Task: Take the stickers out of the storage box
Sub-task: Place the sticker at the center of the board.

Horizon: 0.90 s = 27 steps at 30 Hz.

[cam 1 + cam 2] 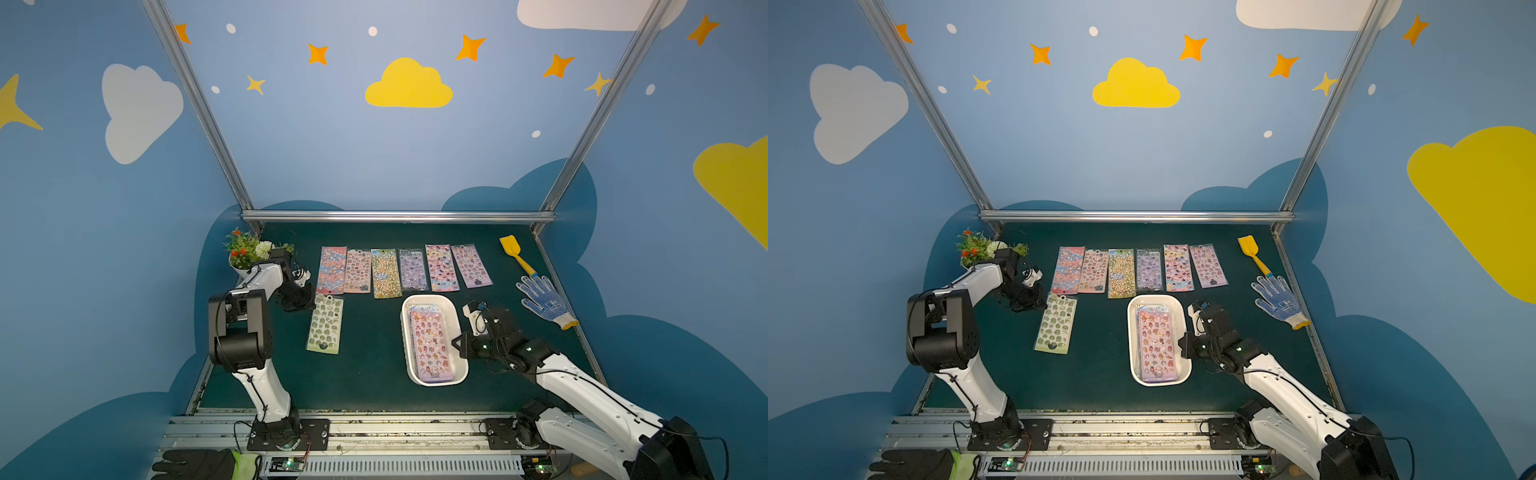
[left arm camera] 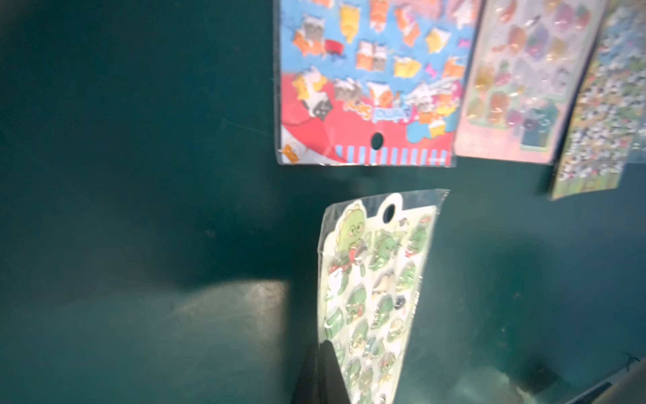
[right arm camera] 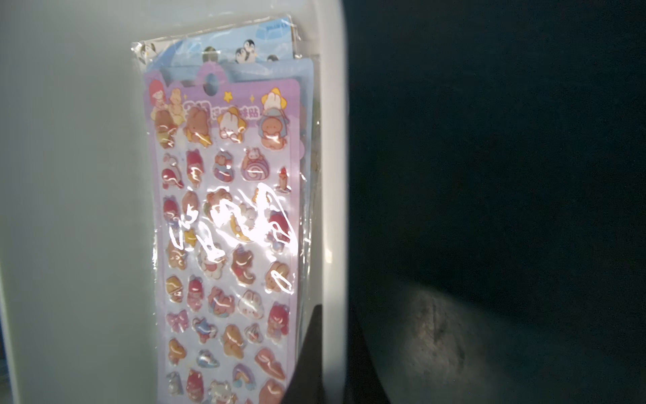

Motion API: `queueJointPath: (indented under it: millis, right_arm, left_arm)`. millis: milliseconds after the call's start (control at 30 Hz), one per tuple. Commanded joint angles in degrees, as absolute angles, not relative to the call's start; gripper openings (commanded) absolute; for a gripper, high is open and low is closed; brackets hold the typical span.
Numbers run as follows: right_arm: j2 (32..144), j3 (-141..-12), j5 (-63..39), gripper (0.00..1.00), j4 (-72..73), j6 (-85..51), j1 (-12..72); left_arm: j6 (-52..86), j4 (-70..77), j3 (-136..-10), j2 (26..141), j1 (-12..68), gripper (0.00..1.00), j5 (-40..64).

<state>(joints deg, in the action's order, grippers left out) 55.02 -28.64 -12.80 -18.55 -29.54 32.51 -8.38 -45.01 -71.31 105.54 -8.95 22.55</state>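
Stickers (image 1: 432, 345) lie stacked flat inside the storage box (image 1: 405, 345), which sits right of centre on the bench (image 1: 365, 382) with its long axis running 12 to 6 o'clock in both top views. Uppermost is a purple sheet of bears and rabbits. In the right wrist view the end of a blue penguin sheet (image 3: 244, 45) juts out from beneath it.

At 3 o'clock of the box is the right gripper (image 1: 458, 345), clenched. Its dark tip is over the box's rim, just beside the stack's long edge. Whether it touches rim or sleeve cannot be told.

At 9 o'clock of the box, well apart from it, a green sheet (image 1: 326, 324) is tilted, partly raised off the bench. The left gripper (image 1: 297, 301) is at that sheet's 11 o'clock corner, also clenched. In the blurred left wrist view its tip holds the sheet's edge.

From 11 to 1 o'clock of the box a row of six sheets (image 1: 399, 270) lies side by side.

Outlying items:
- a dotted blue glove (image 1: 544, 301) at 2 o'clock
- a yellow shovel (image 1: 515, 253) at 1 o'clock
- a potted plant (image 1: 245, 249) at 10 o'clock
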Motion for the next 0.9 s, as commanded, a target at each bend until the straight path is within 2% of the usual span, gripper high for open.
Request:
queueJointPath:
  millis: [0,67,467,700,867]
  right_arm:
    - [55.69,-28.66,-13.20,0.00,-15.65,-29.31,32.96]
    - [55.94,-28.73,-13.28,0.00,-15.60,-29.27,32.98]
    - [55.89,-28.62,-12.48,0.00,-15.78,-29.30,33.24]
    - [55.91,-28.90,-12.19,0.00,-15.95,-29.97,33.62]
    - [56.86,-30.44,-12.22,0.00,-17.31,-30.11,34.02]
  left_arm:
    - [-8.98,-45.71,-72.42,106.11,-9.87,0.04,19.01]
    - [-8.64,-45.64,-72.62,106.25,-10.51,0.06,18.94]
    - [-6.49,-45.25,-73.85,105.18,-10.63,0.34,16.00]
    - [-2.34,-40.55,-70.89,95.05,-10.72,0.42,20.39]
    - [3.36,-34.41,-66.17,83.97,-10.55,0.54,26.34]
